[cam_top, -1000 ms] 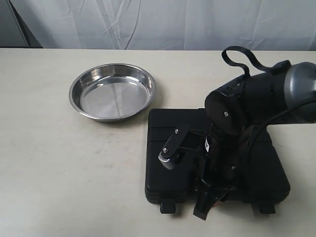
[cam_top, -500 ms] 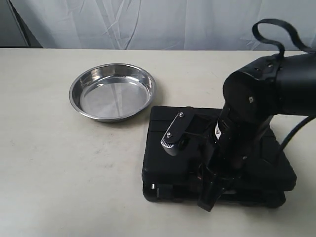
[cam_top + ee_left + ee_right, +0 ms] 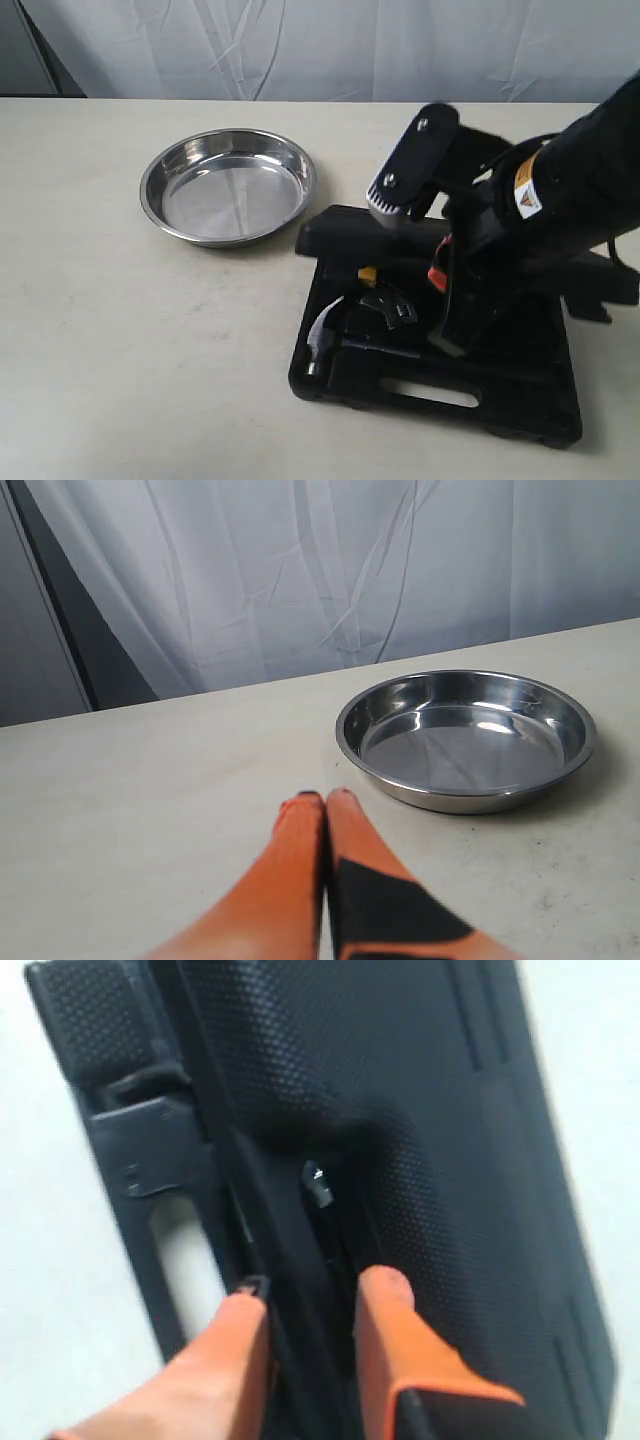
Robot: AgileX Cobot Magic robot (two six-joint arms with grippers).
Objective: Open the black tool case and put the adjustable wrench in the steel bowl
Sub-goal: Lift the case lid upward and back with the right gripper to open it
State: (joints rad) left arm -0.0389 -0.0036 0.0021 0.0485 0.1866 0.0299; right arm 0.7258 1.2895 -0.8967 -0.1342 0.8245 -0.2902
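Exterior view: black tool case point(image 3: 520, 405), lid clamped by right gripper point(image 3: 310, 1295), holds adjustable wrench point(image 3: 392, 308), hammer point(image 3: 325, 337); left gripper point(image 3: 325, 798) has fingers together.

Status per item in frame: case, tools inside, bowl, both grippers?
black tool case: partly open, top half lifted at an angle.
adjustable wrench: lying in the case, not gripped.
hammer: lying in the case beside the wrench.
steel bowl: upright, empty.
right gripper: clamped on the case's lifted edge.
left gripper: shut, holding nothing.

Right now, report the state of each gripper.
Left gripper: closed, holding nothing.
Right gripper: closed on the lid edge of the black tool case.
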